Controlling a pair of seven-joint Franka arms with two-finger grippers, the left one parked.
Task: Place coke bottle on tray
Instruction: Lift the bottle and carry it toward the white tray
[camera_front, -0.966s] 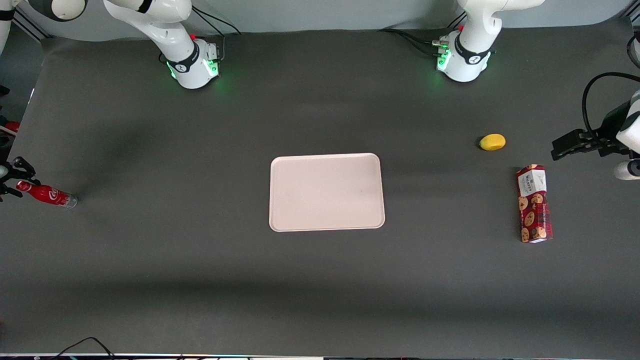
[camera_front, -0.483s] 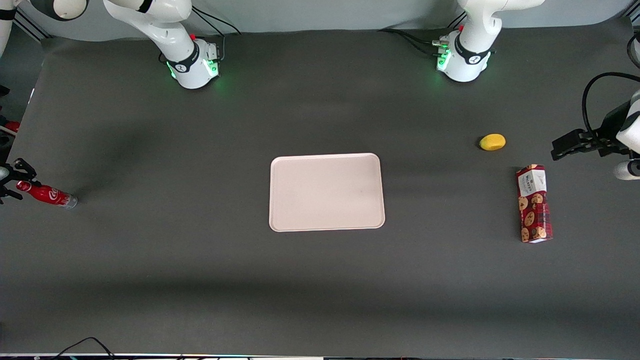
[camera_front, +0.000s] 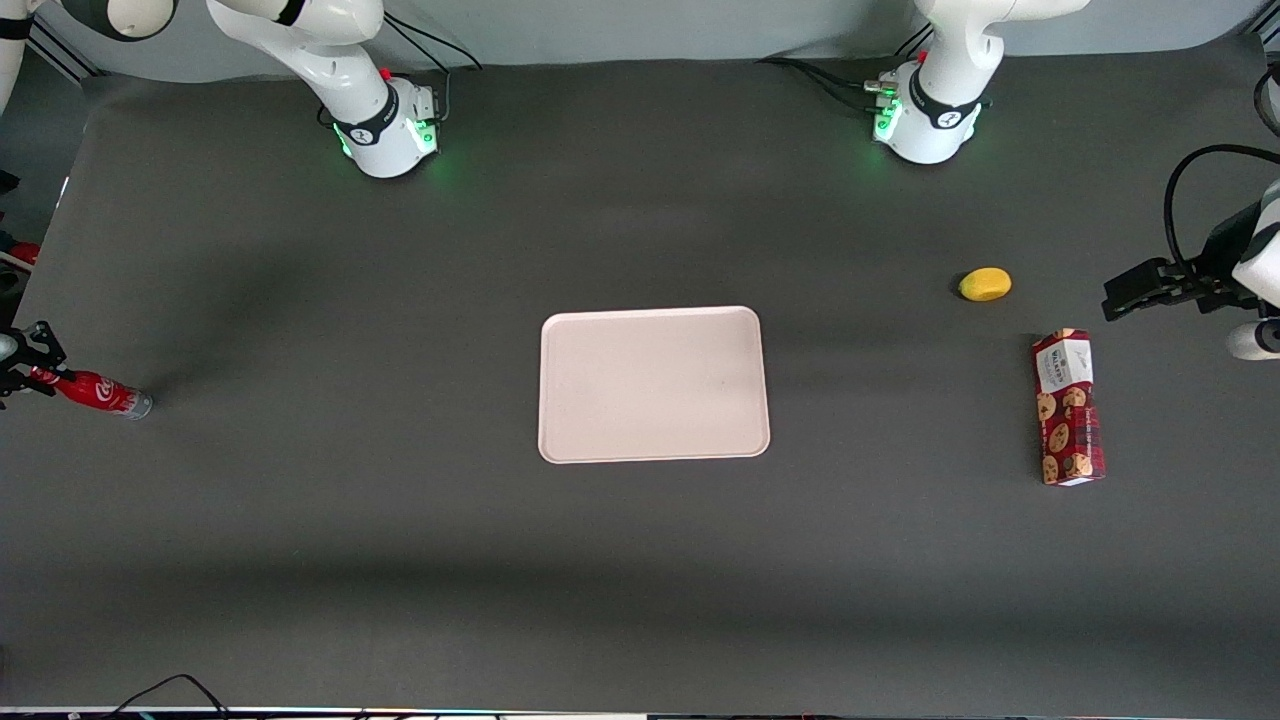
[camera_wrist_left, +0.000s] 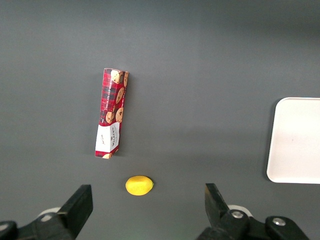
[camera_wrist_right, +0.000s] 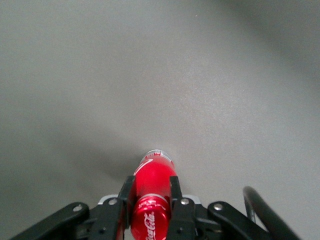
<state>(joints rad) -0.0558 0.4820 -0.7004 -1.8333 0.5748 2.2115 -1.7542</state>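
Note:
The coke bottle (camera_front: 100, 392) is small, red, with white script and a silvery base. It sits tilted at the working arm's end of the table, close to the table's edge. My right gripper (camera_front: 28, 368) is shut on its upper part. In the right wrist view the gripper (camera_wrist_right: 150, 181) has its black fingers (camera_wrist_right: 126, 192) pressed against both sides of the bottle (camera_wrist_right: 155, 167), whose base points away from the camera. The pale pinkish-white tray (camera_front: 655, 385) lies flat and bare at mid-table, far from the bottle. It also shows in the left wrist view (camera_wrist_left: 297, 140).
A red cookie box (camera_front: 1068, 407) and a small yellow fruit (camera_front: 985, 284) lie toward the parked arm's end of the table. Both arm bases (camera_front: 385, 125) stand along the edge farthest from the front camera. Dark mat lies between bottle and tray.
My gripper has closed on the bottle's cap end. The bottle's base has barely moved.

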